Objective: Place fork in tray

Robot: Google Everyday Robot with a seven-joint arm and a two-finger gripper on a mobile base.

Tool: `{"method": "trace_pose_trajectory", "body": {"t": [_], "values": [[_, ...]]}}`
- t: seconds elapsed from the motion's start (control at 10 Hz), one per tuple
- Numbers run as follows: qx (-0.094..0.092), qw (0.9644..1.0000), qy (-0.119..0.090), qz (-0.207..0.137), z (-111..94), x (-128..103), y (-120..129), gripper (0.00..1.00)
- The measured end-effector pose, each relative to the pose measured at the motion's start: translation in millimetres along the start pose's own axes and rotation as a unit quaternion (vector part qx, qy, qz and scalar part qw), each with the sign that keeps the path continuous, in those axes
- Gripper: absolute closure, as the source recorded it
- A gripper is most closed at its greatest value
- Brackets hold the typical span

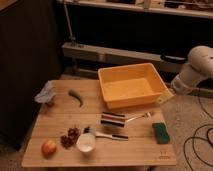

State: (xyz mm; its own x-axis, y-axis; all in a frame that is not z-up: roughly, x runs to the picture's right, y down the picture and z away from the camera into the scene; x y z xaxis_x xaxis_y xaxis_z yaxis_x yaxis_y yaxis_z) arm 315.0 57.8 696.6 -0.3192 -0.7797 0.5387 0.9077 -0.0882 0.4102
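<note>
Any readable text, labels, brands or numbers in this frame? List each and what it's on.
None readable.
Small dark mark at the front right corner of the pale wooden table: too blurred to read.
Striped dark-and-white packet: no legible print.
Orange-yellow plastic tray, slim silver metal fork, and pale gripper beside the tray's right wall: no markings visible.

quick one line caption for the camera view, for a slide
Claw at the right front corner of the orange tray; fork lying on the wooden table before it
</note>
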Motion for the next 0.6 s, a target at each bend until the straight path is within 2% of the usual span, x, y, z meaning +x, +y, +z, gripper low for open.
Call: {"method": "trace_pose_trajectory", "body": {"t": [0.2,0.6], "values": [[0.003,0.9998,0.006,0.021,-0.9,-1.9,3.3,0.26],[0.000,0.9999,0.003,0.017,-0.1,-1.6,1.3,0.26]]}}
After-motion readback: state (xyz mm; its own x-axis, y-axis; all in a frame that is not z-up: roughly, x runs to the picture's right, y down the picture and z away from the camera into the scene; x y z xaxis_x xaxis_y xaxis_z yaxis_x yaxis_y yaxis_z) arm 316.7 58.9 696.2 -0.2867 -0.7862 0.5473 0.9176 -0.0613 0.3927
